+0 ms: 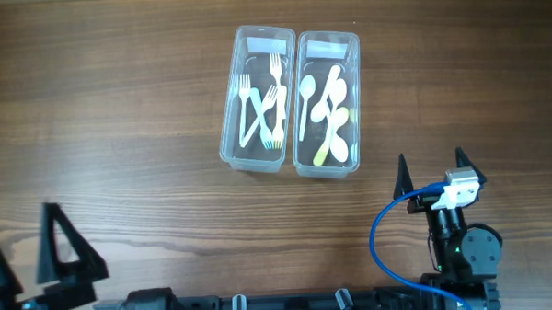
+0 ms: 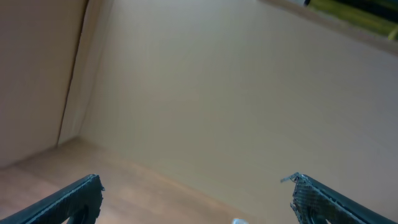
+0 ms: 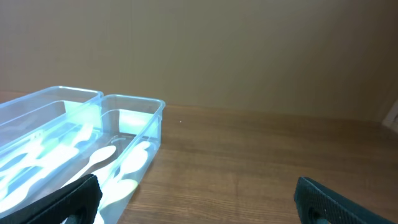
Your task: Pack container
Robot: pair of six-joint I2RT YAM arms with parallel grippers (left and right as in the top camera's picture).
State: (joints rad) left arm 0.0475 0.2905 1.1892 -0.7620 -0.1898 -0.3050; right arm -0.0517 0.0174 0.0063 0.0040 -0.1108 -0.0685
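Note:
Two clear plastic containers stand side by side at the table's middle back. The left container [image 1: 230, 111] holds several white forks [image 1: 260, 105]. The right container [image 1: 355, 106] holds several white spoons [image 1: 325, 103] and a pale yellow one; it also shows in the right wrist view [image 3: 155, 115]. My right gripper [image 1: 433, 172] is open and empty, near the front right, just right of the spoon container [image 3: 199, 199]. My left gripper [image 1: 26, 242] is open and empty at the front left corner, far from the containers [image 2: 196, 199].
The wooden table [image 1: 100, 133] carries nothing else in the overhead view. A blue cable [image 1: 378, 234] loops beside the right arm's base. The left wrist view shows a beige wall [image 2: 217, 93] and the table's far edge.

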